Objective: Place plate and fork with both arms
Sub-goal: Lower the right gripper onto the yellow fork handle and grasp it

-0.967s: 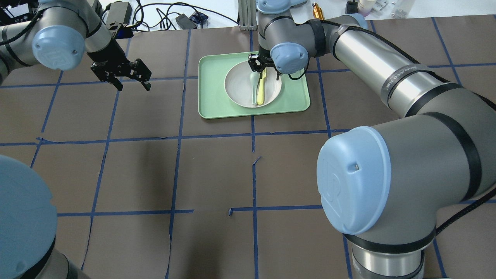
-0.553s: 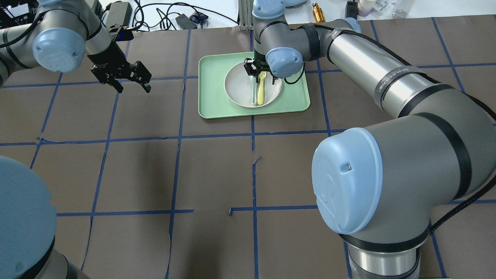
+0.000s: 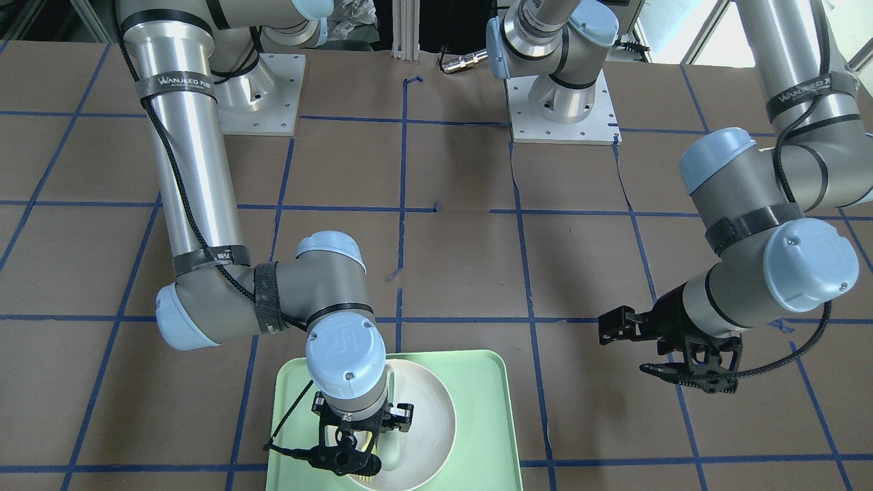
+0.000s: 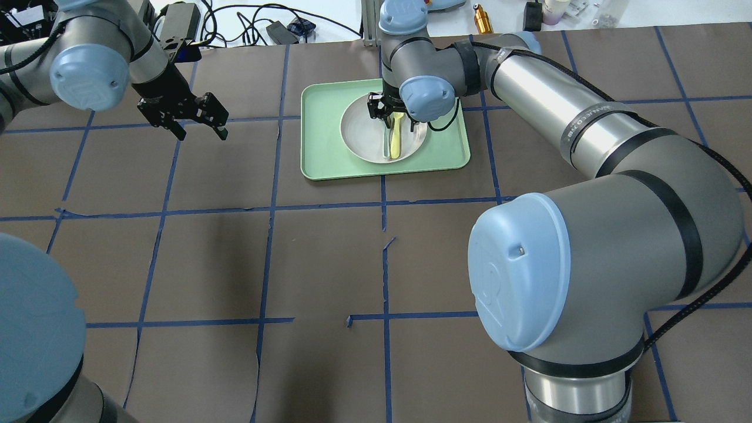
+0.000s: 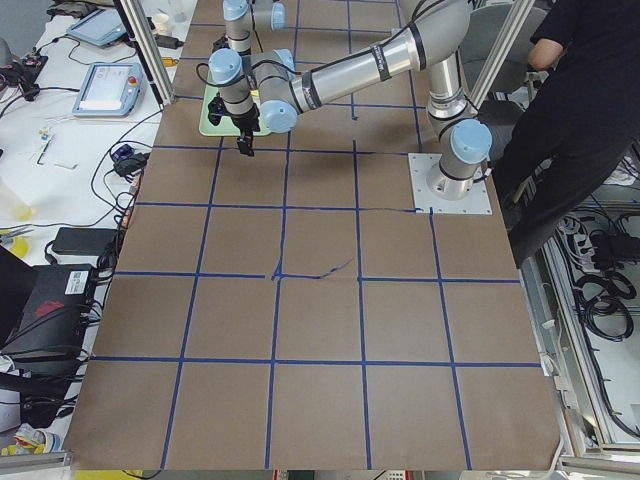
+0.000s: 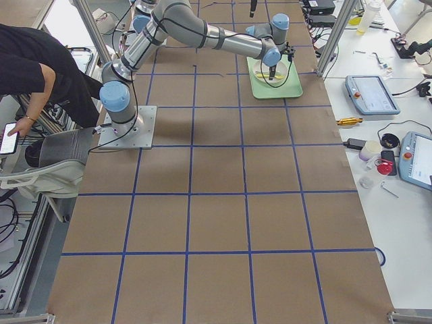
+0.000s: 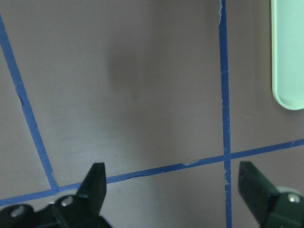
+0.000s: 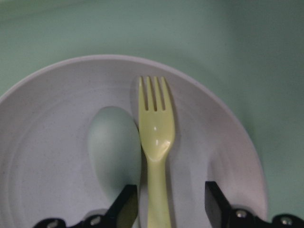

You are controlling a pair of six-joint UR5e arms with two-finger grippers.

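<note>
One slim yellow fork (image 8: 155,142), round speckled plate (image 8: 47,156)

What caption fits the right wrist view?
Open right gripper straddling the fork, which lies beside a spoon in the plate.

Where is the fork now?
In the overhead view the fork lies in the plate on the tray, right of the spoon, its handle between the fingertips of the right gripper.

Handle of fork (image 8: 156,152) beyond wrist view's bottom edge
</note>
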